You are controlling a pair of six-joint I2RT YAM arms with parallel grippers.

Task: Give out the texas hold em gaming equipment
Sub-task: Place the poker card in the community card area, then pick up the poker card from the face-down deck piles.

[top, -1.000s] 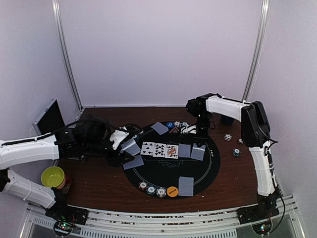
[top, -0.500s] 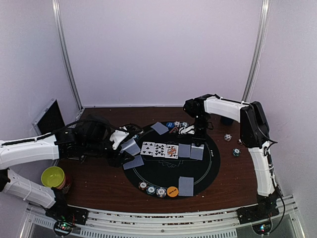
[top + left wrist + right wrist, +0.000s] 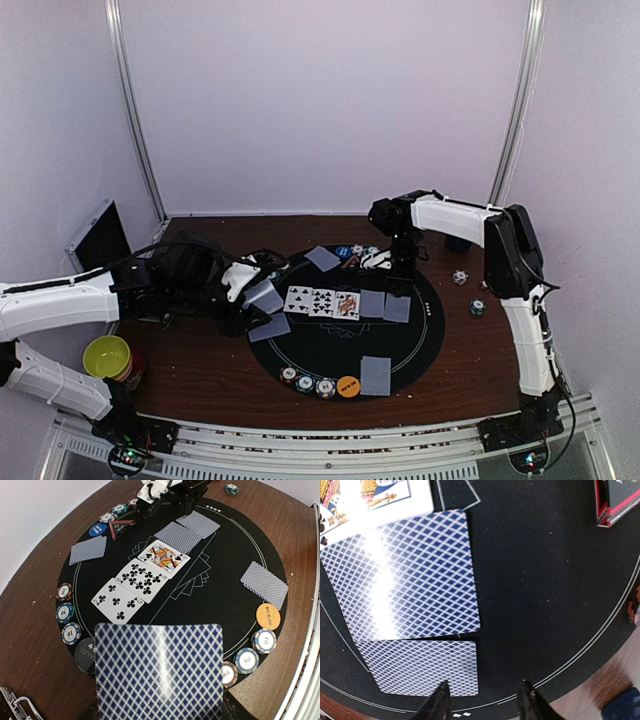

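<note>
Grey-blue-backed playing cards lie on the round black mat (image 3: 400, 345): three face up (image 3: 137, 577) and two face-down cards (image 3: 385, 305) beside them. My right gripper (image 3: 482, 697) hovers open just over the outer face-down card (image 3: 420, 667), which lies flat with one fingertip (image 3: 440, 695) over its corner. My left gripper (image 3: 250, 300) is at the mat's left edge, shut on a face-down card (image 3: 159, 670) that hides its fingers. Single face-down cards (image 3: 264, 585) (image 3: 88, 549) sit at player spots. Striped chips (image 3: 264, 641), an orange button (image 3: 268, 616), a blue button (image 3: 98, 529) and the red triangle marker (image 3: 121, 527) ring the mat.
A yellow-green bowl (image 3: 107, 356) stands near the front left, a dark blue cup (image 3: 458, 242) at the back right, and a case (image 3: 100, 238) leans at the back left. Three loose chips (image 3: 459, 277) (image 3: 478, 307) lie on the wooden table right of the mat.
My right gripper has opened and let go of the face-down card, which now lies flat next to the other one. The left arm has not moved.
</note>
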